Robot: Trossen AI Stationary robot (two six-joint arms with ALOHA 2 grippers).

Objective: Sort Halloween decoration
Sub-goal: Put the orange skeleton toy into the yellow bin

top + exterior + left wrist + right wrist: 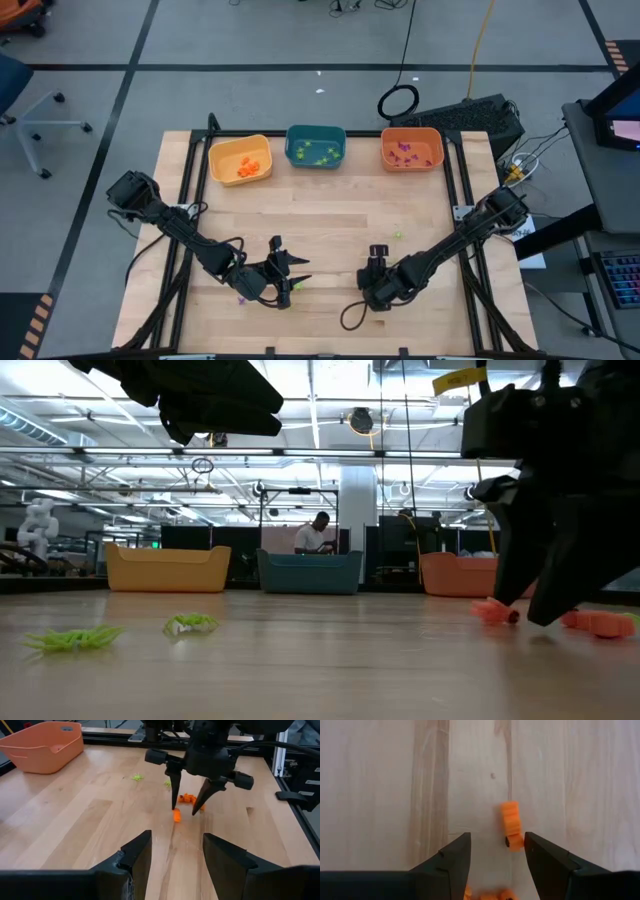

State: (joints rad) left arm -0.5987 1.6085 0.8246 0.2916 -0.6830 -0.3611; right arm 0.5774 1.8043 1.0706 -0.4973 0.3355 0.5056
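The Halloween decoration here is tiny trinkets lying flat on the wooden table [330,215]. One orange trinket [511,824] lies just ahead of my right gripper [492,855]. That gripper is open and points steeply down near the table's front. In the left wrist view its fingertips stand low over this orange piece [176,815], with an orange cluster [188,798] behind them. My left gripper [172,855] is open with nothing in it and hovers left of the right gripper [377,255]. Light-green trinkets [75,640] [190,624] lie near it.
Along the far edge stand a yellow bin [240,158] with orange pieces, a teal bin [316,146] with green pieces and an orange bin [411,148] with purple pieces. A stray green piece [397,236] lies mid-table, and a purple one [241,298] lies by the left arm.
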